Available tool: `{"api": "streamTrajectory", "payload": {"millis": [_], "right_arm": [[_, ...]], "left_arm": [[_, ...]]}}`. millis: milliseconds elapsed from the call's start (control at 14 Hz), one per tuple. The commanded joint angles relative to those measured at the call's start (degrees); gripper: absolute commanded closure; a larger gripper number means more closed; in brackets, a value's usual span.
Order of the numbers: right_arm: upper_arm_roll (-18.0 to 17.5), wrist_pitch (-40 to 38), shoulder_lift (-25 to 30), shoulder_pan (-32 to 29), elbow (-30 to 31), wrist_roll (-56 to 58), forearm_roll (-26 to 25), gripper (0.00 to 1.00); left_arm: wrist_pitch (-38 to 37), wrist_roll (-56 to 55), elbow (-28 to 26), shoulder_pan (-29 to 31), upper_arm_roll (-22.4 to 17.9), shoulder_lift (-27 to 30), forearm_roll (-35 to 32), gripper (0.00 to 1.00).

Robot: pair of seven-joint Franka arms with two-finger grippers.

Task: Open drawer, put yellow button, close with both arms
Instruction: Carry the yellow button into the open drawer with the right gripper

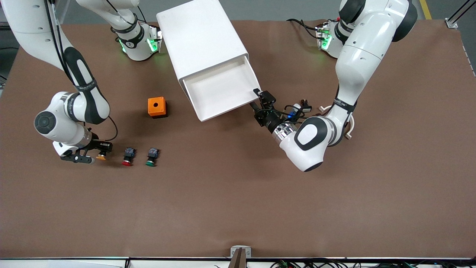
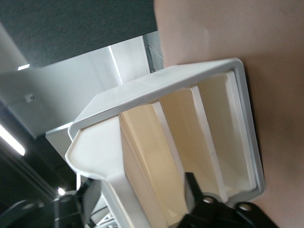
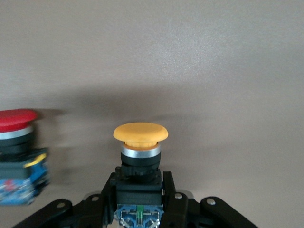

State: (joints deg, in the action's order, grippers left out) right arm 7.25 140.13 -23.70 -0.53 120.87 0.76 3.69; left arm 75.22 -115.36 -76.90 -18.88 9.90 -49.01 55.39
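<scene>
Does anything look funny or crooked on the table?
Only the white cabinet looks off: it sits slantwise on the table, with its drawer pulled out. Nothing looks spilled or broken.

This is looking like a robotics lab: two white arms [image 1: 353,56] are working at a brown table [image 1: 238,208], with cables [image 1: 305,265] trailing along its edge.

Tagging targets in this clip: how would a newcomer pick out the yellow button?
From the white cabinet, look nearer the camera, toward the right arm's end, to a row of three buttons. The yellow button ends that row beside the red button, and alone sits between the right gripper's shut fingers.
</scene>
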Motion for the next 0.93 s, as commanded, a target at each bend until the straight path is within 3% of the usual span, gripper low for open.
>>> {"api": "streamTrajectory", "payload": {"millis": [0,214,500,857], "right_arm": [[-0.5,-12.1,9.2,1.5,-0.7,-4.3,3.4,1.00],[-0.6,-24.1,18.7,6.3,-1.3,-16.2,4.5,1.00],[-0.7,-30.9,27.4,19.0,-1.3,-41.1,4.5,1.00],[-0.7,-30.0,26.8,37.5,-7.5,-71.8,6.0,1.00]], "left_arm": [[0.2,11.7,1.8,0.8,-0.1,0.7,0.2,0.00],[0.3,23.0,5.8,0.9,-0.8,0.5,-0.2,0.00],[2.6,41.1,8.6,-1.3,-6.9,1.9,-3.3,0.00],[15.9,53.8,8.6,-3.6,-6.8,8.0,-20.1,0.00]]}}
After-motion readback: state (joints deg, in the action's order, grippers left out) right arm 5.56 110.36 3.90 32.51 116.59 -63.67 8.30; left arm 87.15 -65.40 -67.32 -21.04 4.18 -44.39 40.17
